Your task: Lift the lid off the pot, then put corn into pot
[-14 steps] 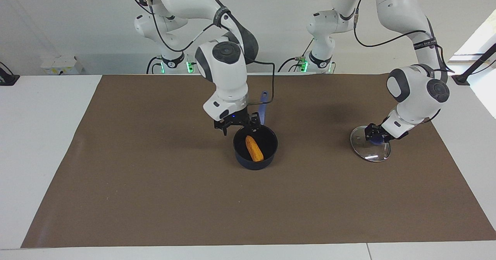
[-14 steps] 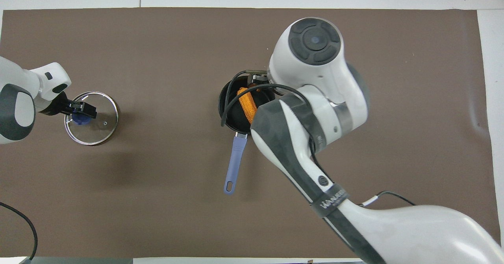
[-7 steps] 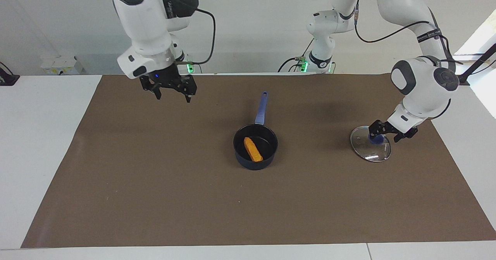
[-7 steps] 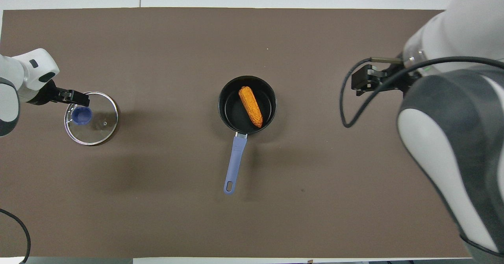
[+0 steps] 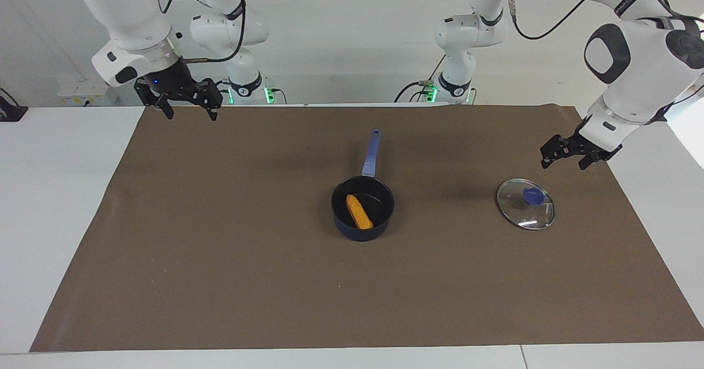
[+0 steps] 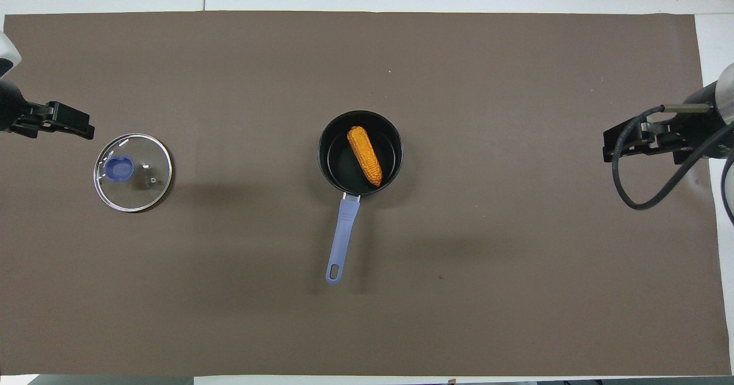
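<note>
The dark navy pot [image 5: 357,232] stands uncovered at the middle of the mat, its blue-purple handle [image 5: 373,154] pointing toward the robots. The orange-yellow corn [image 5: 358,211] lies inside it, also plain in the overhead view [image 6: 364,155]. The glass lid [image 5: 517,210] [image 6: 143,184] with its blue-purple knob [image 5: 533,196] lies flat on the mat toward the left arm's end. My left gripper [image 5: 563,163] is open and empty, raised in the air beside the lid. My right gripper [image 5: 190,113] is open and empty, high over the mat at the right arm's end.
A brown mat [image 5: 220,259] covers most of the white table [image 5: 55,193]. Only the pot and the lid stand on it. A small white box [image 5: 85,91] sits at the table's edge near the right arm's base.
My right gripper left the pot, with the corn lying in it, and rose toward its own end of the table. My left gripper let go of the lid's knob and lifted away.
</note>
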{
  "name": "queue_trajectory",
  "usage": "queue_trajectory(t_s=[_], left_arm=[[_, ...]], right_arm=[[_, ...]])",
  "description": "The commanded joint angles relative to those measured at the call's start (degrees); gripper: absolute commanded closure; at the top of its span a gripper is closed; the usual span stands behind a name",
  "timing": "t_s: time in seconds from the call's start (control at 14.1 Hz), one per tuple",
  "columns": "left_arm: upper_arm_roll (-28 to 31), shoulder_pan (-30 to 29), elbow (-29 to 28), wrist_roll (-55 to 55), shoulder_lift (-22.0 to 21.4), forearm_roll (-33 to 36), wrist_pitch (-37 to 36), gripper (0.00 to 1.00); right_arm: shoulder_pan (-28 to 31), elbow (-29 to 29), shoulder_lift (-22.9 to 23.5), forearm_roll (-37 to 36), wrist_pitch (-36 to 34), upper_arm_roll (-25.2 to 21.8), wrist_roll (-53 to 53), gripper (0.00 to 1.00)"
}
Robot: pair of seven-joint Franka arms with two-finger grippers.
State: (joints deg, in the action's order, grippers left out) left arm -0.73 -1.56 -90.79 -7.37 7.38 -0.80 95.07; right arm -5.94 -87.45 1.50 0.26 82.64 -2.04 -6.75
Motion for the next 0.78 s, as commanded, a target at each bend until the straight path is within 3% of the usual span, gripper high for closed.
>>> queue_trajectory(t_s=[0.0, 0.35, 0.57, 0.71], left_arm=[[0.4, 2.1, -0.2, 1.9, -4.1, 1.1, -5.3, 0.00], [0.3, 2.1, -2.9, 3.1, -9.3, 1.0, -8.9, 0.00], [0.3, 4.3, -6.9, 6.0, -11.3, 1.0, -5.8, 0.00], [0.4, 5.2, -5.7, 6.7, -10.6, 1.0, -4.0, 0.00]], right_arm=[[1.5, -4.6, -2.6, -0.8, 3.0, 0.3, 2.4, 0.00], [2.1, -4.5, -1.8, -0.8, 5.7, -2.1, 2.4, 0.00], [3.0, -4.6, -1.9, -0.8, 4.8, -2.2, 3.8, 0.00], [3.8, -4.7, -2.0, -0.8, 5.3, -2.1, 5.1, 0.00]])
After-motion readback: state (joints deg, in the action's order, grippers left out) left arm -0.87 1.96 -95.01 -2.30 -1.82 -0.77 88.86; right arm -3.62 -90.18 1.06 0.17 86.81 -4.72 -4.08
